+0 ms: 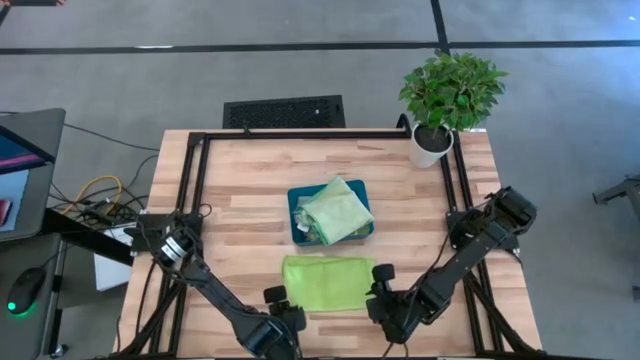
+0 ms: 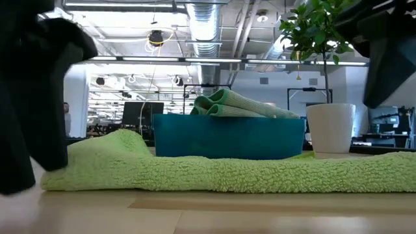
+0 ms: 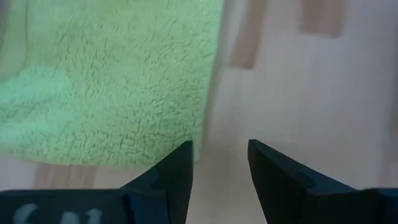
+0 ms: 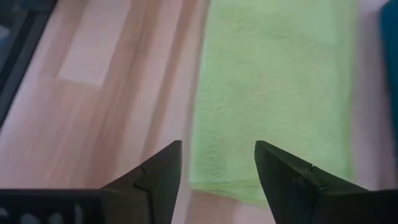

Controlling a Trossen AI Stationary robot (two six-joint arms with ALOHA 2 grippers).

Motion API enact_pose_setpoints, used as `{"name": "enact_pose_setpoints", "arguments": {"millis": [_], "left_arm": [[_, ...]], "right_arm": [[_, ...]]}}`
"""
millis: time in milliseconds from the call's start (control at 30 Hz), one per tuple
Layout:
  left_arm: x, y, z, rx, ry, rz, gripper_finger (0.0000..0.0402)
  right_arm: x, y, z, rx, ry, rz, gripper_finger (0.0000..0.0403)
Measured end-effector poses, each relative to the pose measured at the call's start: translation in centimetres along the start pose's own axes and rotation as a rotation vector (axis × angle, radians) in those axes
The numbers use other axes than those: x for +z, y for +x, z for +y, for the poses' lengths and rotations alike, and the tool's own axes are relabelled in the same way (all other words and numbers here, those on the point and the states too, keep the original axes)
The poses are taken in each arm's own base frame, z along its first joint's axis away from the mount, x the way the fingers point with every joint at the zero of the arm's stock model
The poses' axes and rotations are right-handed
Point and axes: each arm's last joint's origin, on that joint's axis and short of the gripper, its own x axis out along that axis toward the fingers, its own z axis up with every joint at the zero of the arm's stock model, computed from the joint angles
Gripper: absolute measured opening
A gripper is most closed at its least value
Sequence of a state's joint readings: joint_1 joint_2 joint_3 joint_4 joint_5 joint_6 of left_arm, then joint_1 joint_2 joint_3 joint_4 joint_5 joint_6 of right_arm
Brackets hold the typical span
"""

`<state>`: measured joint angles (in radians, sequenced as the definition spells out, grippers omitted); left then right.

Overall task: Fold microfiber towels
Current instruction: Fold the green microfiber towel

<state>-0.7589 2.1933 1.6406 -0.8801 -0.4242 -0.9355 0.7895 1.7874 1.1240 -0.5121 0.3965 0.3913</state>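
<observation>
At the 6 o'clock edge of the counter (image 1: pixel 240 190), a lime green towel (image 1: pixel 325 282) is spread flat as a folded rectangle, clear of the teal tray (image 1: pixel 296 203) at the centre, where a pale sage green towel (image 1: pixel 338 208) is heaped, probably waiting. The left gripper (image 1: pixel 284 306) is held spread and empty off the towel's 7 o'clock corner, the right gripper (image 1: pixel 381 290) likewise spread at its 3 o'clock edge, seemingly placed for a two-sided pinch. A potted plant (image 1: pixel 450 95) stands at 1 o'clock. No legible writing is seen.
</observation>
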Motion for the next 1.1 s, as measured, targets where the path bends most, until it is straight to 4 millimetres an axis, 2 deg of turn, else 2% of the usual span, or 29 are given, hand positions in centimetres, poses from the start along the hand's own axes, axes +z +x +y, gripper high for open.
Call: {"name": "enact_pose_setpoints", "arguments": {"millis": [200, 500, 667, 867, 967, 1100], "left_arm": [[-0.7, 0.8, 0.6, 0.038, -0.017, 0.012, 0.0147], [0.5, -0.5, 0.4, 0.044, -0.039, -0.01, 0.0147], [0.7, -0.5, 0.7, 0.086, -0.039, -0.027, 0.0147], [0.4, 0.6, 1.6, 0.128, -0.053, -0.005, 0.0147], [0.5, 0.9, 2.0, 0.127, -0.078, 0.03, 0.0147], [1.0, 1.2, 2.3, 0.125, -0.108, 0.04, 0.0145]], "right_arm": [[0.2, 0.3, -0.7, -0.034, 0.015, -0.003, 0.0225], [1.1, 1.4, -3.5, -0.071, 0.106, 0.018, 0.0225], [1.5, 1.8, -4.5, -0.034, 0.147, 0.027, 0.0225], [1.3, 4.0, -4.1, 0.014, 0.154, 0.06, 0.0225], [0.5, 5.3, -3.8, 0.006, 0.134, 0.115, 0.0225], [0.3, 5.9, -3.6, 0.002, 0.131, 0.129, 0.0225]]}}
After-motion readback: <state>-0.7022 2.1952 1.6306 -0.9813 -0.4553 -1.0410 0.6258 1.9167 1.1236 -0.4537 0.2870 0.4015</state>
